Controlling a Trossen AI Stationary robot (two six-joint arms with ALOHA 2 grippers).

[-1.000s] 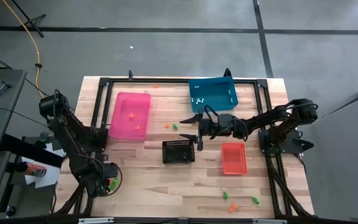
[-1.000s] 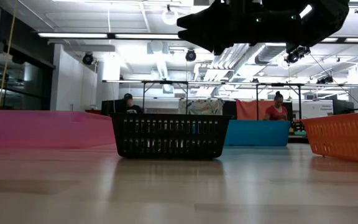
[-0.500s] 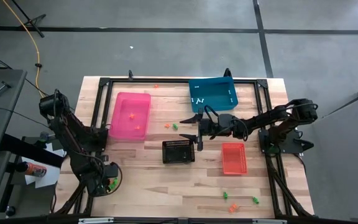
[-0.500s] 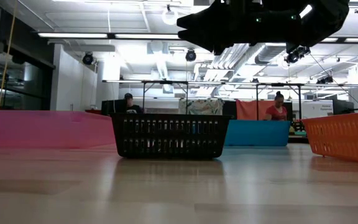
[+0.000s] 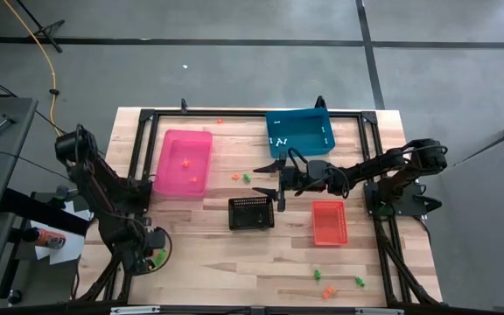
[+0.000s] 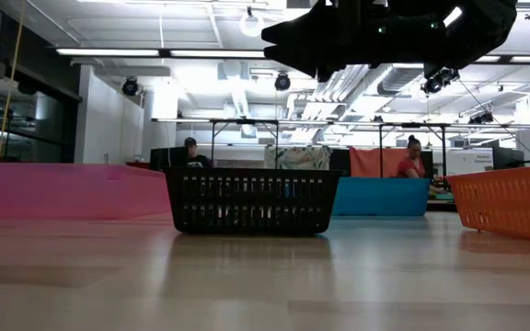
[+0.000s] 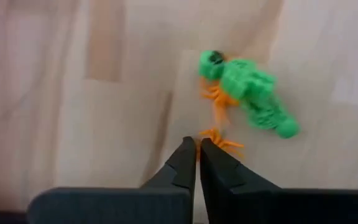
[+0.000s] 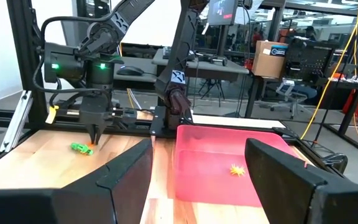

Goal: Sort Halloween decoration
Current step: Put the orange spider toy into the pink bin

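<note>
My left gripper (image 7: 197, 144) is at the table's near left corner (image 5: 153, 255), pointing down, shut at the near end of a small orange trinket (image 7: 219, 118). A green trinket (image 7: 250, 93) lies across that orange one on the wood. The right wrist view shows the same pair (image 8: 79, 148) under my left gripper (image 8: 96, 135). My right gripper (image 5: 275, 182) hangs open above the table's middle, just beyond the black bin (image 5: 251, 213), with nothing between its fingers (image 8: 123, 180). My left gripper comes from above, pointing down, and its two fingertips meet at the orange trinket's near end (image 7: 211, 135). Only the very tips are at it. The trinket lies flat on the table with the green trinket across its far part.
A pink bin (image 5: 183, 164) holding orange trinkets, a blue bin (image 5: 299, 131) holding white ones and a red bin (image 5: 328, 222) stand around the black one. Loose trinkets lie mid-table (image 5: 241, 177) and near the right front (image 5: 326, 282). People sit in the room behind (image 6: 410, 156).
</note>
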